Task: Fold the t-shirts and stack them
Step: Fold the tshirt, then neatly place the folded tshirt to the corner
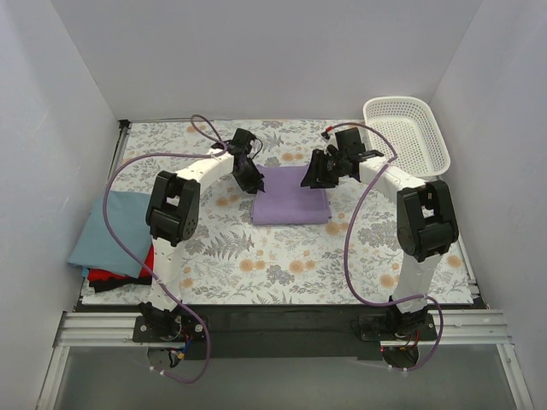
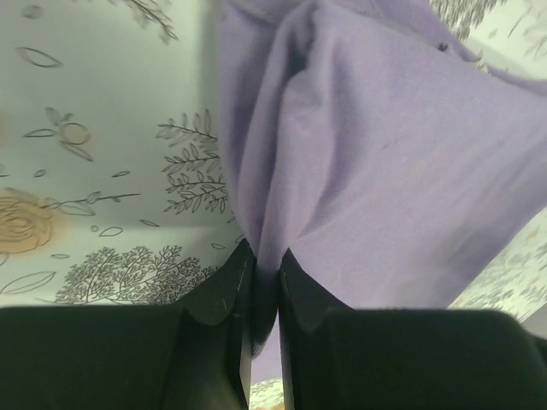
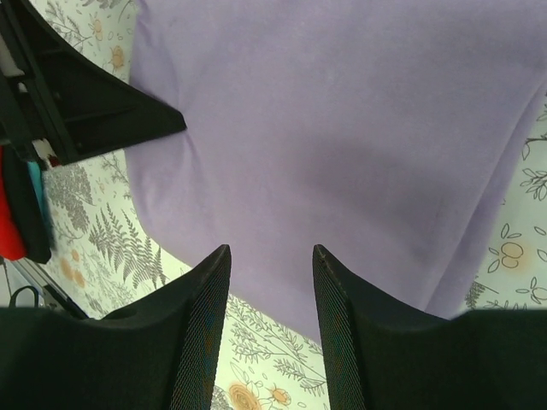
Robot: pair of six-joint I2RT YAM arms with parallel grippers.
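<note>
The lilac-purple t-shirt [image 1: 291, 205] lies folded to a rectangle at the middle of the table. My left gripper [image 1: 254, 182] is at the middle of its left edge, shut on a pinch of the lilac cloth [image 2: 359, 154] that rises between its fingers [image 2: 224, 295]. My right gripper [image 1: 318, 178] is open over the shirt's far right edge, its fingertips [image 3: 214, 265] just above the cloth [image 3: 342, 128], holding nothing. A stack of folded shirts sits at the table's left edge: dusty blue-grey [image 1: 111, 231] on top, red [image 1: 120, 275] and black [image 1: 111, 286] beneath.
A white mesh basket [image 1: 408, 137] stands at the far right corner. The floral table cover [image 1: 282, 260] spreads under everything. Purple cables loop from both arms over the table. White walls close in the back and sides.
</note>
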